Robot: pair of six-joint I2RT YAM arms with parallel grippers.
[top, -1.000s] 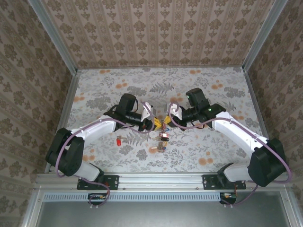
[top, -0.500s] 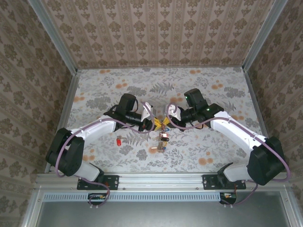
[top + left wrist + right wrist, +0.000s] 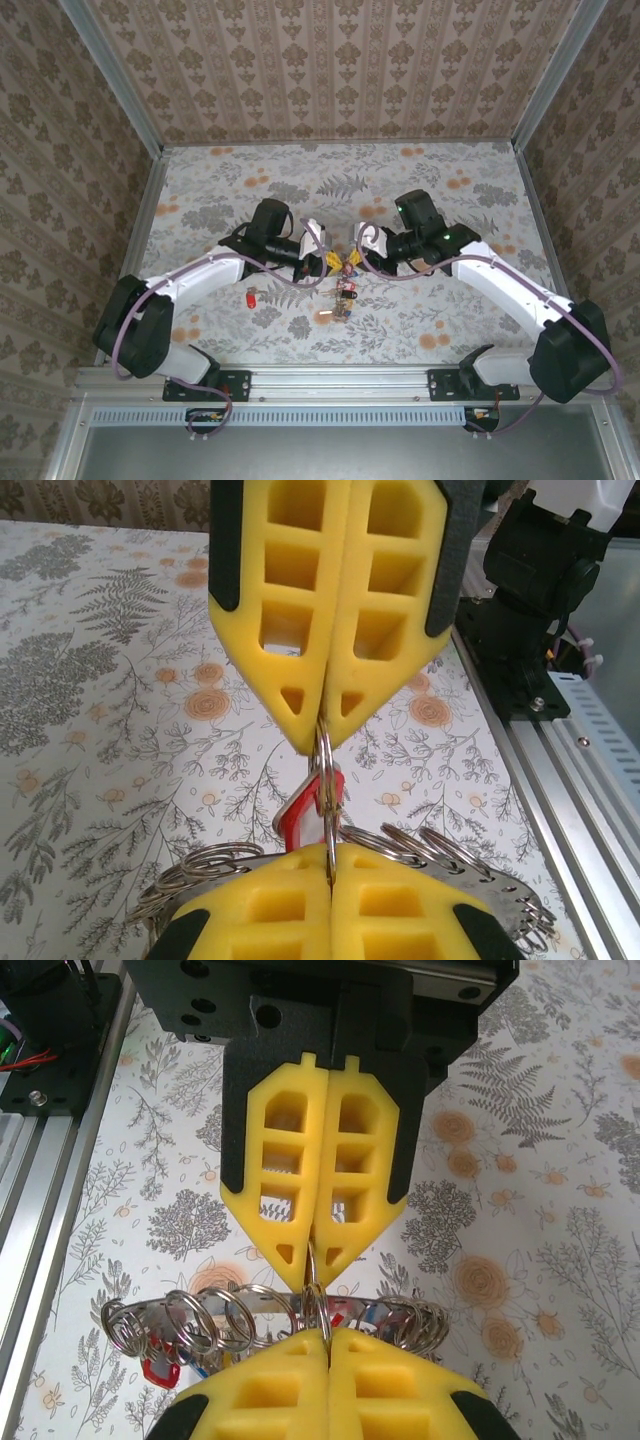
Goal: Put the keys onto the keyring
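Tip to tip, your left tool (image 3: 330,865) and right tool (image 3: 322,735) both clamp one small ring (image 3: 325,780), seemingly carrying a red key (image 3: 300,823).

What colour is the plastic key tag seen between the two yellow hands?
The key tag is red, clearest in the left wrist view.

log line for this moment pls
left tool: shut on small ring | right tool: shut on small ring | red key: hanging by that ring
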